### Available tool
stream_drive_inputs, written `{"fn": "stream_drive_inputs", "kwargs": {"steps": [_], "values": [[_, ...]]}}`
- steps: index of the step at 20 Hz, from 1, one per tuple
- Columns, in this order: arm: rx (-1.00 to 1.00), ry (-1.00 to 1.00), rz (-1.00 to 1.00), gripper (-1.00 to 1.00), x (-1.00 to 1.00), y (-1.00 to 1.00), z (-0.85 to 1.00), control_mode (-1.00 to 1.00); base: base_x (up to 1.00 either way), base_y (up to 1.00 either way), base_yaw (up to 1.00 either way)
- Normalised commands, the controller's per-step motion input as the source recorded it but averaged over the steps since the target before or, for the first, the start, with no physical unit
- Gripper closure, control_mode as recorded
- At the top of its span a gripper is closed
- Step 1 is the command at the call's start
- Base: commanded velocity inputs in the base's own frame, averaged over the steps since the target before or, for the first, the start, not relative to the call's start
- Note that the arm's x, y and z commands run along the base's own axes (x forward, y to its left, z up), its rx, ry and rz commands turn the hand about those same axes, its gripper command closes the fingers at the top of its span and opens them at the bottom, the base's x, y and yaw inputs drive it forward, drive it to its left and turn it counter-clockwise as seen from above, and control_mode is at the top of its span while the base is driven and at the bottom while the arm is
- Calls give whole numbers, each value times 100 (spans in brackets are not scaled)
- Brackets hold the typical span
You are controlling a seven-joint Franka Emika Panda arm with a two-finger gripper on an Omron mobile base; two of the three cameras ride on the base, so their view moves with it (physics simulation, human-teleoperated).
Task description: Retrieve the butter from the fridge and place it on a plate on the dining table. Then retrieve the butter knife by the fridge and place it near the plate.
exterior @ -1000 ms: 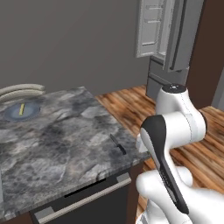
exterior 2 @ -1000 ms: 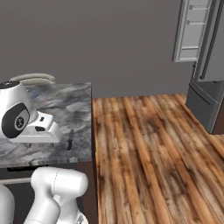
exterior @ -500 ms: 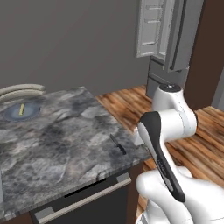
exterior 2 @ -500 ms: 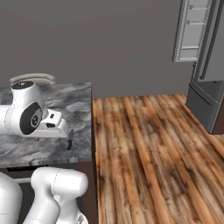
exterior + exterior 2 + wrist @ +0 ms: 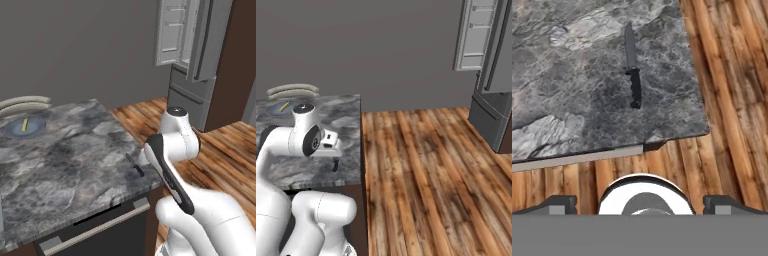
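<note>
The dining table (image 5: 65,170) was the landmark. Well beyond its far corner stood the fridge (image 5: 200,75), one door open. The plate (image 5: 22,127) sat at the table's far left edge, holding the butter (image 5: 24,124). The butter knife (image 5: 632,65) lay near the table's right edge. The gripper (image 5: 639,202) hung wide open, empty, just inside that edge.
</note>
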Motion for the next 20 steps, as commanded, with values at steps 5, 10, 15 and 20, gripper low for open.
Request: {"fn": "stream_drive_inputs", "kwargs": {"steps": [5,10,15,20], "values": [[-3,5,5,-100,90,29,-73,-100,0,0,0],[-2,1,2,-100,73,6,-53,-100,0,0,0],[-1,3,0,-100,48,3,-37,-100,0,0,0],[-1,6,0,-100,24,22,-29,-100,0,0,0]]}}
